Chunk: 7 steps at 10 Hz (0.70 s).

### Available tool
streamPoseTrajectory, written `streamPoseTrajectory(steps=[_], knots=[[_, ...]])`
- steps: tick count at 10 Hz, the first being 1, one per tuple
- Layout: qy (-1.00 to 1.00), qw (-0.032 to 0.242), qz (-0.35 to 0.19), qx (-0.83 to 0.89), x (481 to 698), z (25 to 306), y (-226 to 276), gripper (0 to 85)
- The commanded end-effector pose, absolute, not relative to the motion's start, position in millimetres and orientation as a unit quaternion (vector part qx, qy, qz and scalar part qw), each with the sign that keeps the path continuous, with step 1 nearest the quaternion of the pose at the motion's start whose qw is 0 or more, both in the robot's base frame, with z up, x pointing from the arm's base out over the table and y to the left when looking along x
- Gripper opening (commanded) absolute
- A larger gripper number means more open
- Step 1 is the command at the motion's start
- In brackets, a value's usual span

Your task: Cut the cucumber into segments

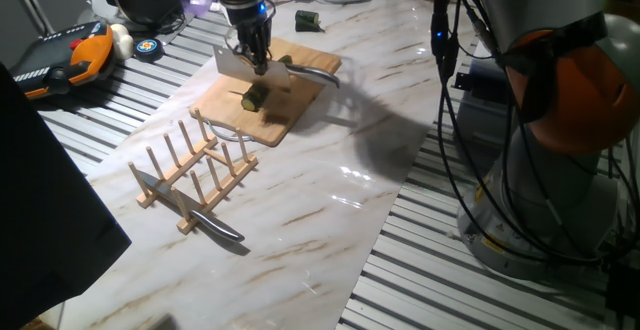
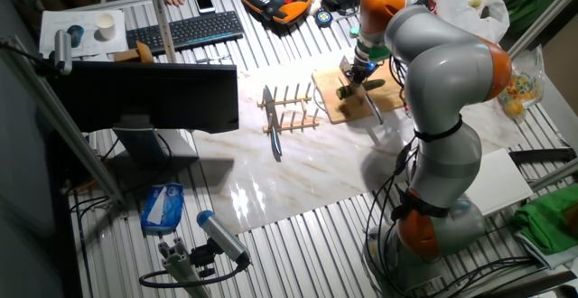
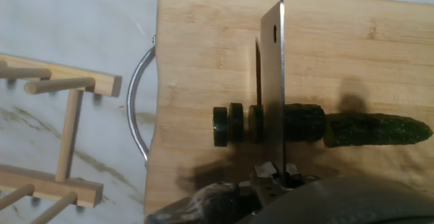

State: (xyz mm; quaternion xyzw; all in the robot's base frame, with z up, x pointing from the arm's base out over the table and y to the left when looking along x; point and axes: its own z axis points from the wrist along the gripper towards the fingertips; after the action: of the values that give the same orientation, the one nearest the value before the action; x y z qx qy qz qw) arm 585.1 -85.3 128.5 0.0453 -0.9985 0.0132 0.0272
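The cucumber point(image 3: 376, 129) lies across the wooden board point(image 3: 203, 41), dark green with a tapered right end. My gripper point(image 3: 272, 175) is shut on the top of a cleaver's blade, which stands edge-down in the cucumber. Left of the blade lie three thin segments point(image 3: 234, 123), and just right of it is a thicker chunk point(image 3: 303, 123). In one fixed view the gripper point(image 1: 256, 58) hangs over the board point(image 1: 275, 120), with the cucumber point(image 1: 253, 97) below the blade point(image 1: 236, 64). The other fixed view shows the gripper point(image 2: 359, 67) over the board point(image 2: 331, 106).
A wooden peg rack point(image 1: 190, 170) stands in front of the board with a knife point(image 1: 195, 213) lying on it. The board has a metal handle point(image 3: 135, 108). A small dark green stub point(image 1: 307, 20) sits behind the board. Cables and the arm's base point(image 1: 540, 170) fill the right.
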Motion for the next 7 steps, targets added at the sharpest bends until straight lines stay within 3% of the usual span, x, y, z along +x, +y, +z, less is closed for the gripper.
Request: streamPoseTrajectory(steps=[1, 7], knots=[[-0.998, 0.027, 0.011, 0.047, 586, 128, -90, 0.7], [-0.998, 0.032, 0.001, 0.052, 591, 123, -102, 0.7]])
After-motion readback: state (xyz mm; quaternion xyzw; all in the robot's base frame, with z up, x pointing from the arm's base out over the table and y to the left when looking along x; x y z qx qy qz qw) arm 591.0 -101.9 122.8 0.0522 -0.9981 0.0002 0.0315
